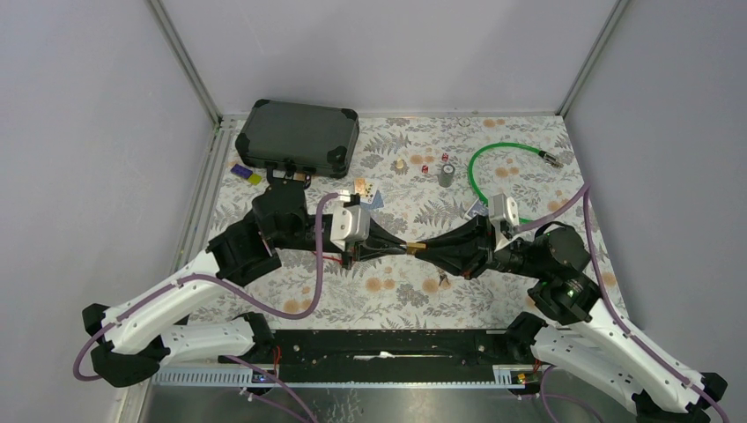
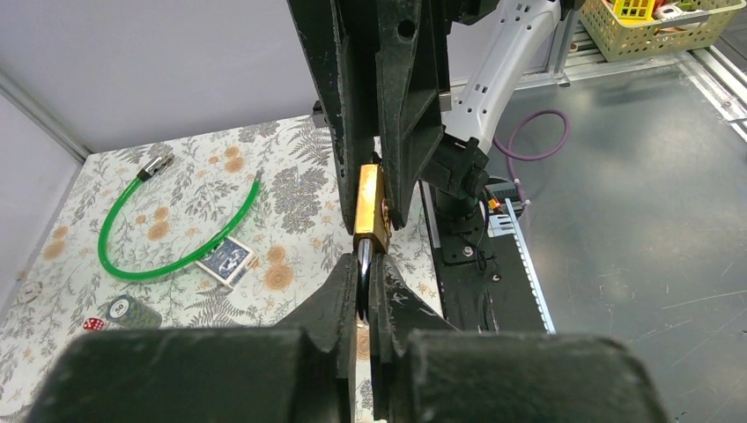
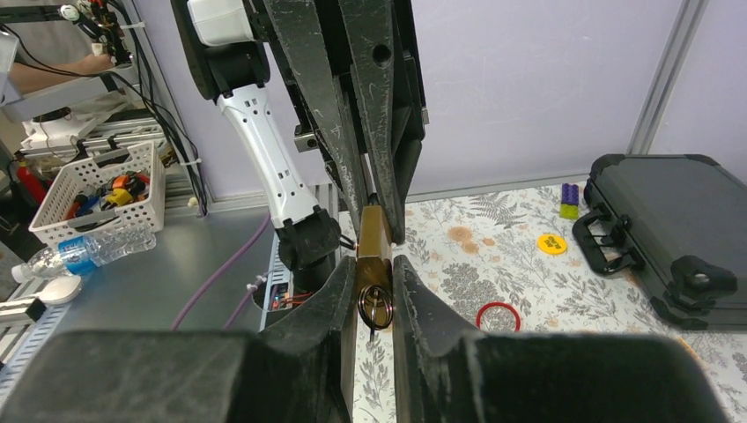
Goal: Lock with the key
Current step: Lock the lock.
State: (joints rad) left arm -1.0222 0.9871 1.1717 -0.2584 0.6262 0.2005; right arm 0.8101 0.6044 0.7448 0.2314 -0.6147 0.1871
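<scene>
**Padlock clamped between both end effectors**

The brass padlock sits over the middle of the floral surface, where the two arms meet tip to tip. The left end effector is closed tight on the silver shackle. The right end effector is clamped on the brass body from the other side. A small metal ring shows at the body's end between the right fingers; whether it belongs to the key cannot be told. A black case lies far left and a green cable far right
</scene>
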